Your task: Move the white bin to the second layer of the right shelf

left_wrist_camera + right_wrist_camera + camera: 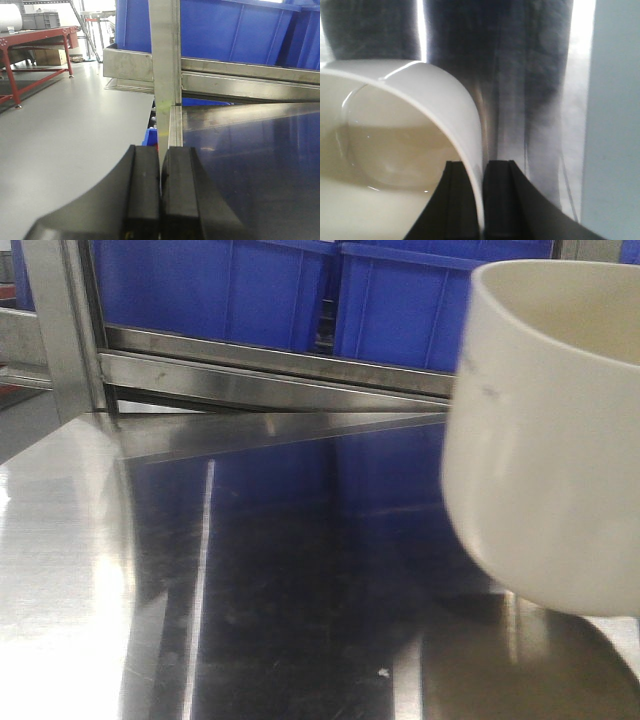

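Cream-white glossy plastic bin (550, 440) gripped: carry step

Right pincer (480, 172) pinches the bin's wall; it looks just clear of the mirror-shiny steel desk (300, 590). Left pincer (160, 155) pressed together. Blue plastic crates (230, 300) behind. Next: swing right to the roller shelf, unseen here.

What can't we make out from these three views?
- Front view: white bin blurred, cut by right edge; whether it clears the steel tabletop is unclear, lettering unseen.
- Right wrist view: right gripper pinches the bin wall; backdrop smeared.
- Left wrist view: left gripper shut; bin out of frame.
- In no view: roller shelf level.
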You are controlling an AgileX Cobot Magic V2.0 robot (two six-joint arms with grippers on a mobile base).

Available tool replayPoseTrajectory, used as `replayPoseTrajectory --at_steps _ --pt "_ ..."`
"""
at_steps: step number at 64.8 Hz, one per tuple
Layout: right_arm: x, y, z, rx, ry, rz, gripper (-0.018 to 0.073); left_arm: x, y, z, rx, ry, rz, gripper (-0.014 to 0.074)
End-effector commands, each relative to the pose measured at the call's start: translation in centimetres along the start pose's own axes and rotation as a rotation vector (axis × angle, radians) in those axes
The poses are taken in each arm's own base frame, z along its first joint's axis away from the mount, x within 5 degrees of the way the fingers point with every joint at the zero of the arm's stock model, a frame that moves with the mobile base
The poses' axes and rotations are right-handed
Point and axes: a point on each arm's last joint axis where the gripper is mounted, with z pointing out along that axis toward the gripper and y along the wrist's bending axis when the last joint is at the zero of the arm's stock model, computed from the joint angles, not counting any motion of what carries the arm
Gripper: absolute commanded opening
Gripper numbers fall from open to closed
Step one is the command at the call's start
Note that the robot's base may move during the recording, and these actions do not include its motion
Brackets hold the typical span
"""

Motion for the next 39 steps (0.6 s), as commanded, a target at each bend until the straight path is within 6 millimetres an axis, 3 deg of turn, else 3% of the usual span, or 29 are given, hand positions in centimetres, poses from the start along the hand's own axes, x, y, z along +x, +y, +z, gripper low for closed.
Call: replayPoseTrajectory --at_steps 1,20,39 --pt "0.7 -0.8 -1.8 -0.019 -0.080 -0.002 0.0069 0.4 0.0 0.0 -0.006 -0.064 -0.009 0.0085" --pt "4.1 -2.5 -2.9 -0.028 -0.101 0.002 0.0069 0.4 0.0 0.0 -0.006 -0.064 -0.009 0.0085" --pt "4.9 -2.9 -3.6 -0.042 -0.131 0.004 0.0069 0.4 0.0 0.0 -0.006 -0.064 -0.009 0.0085"
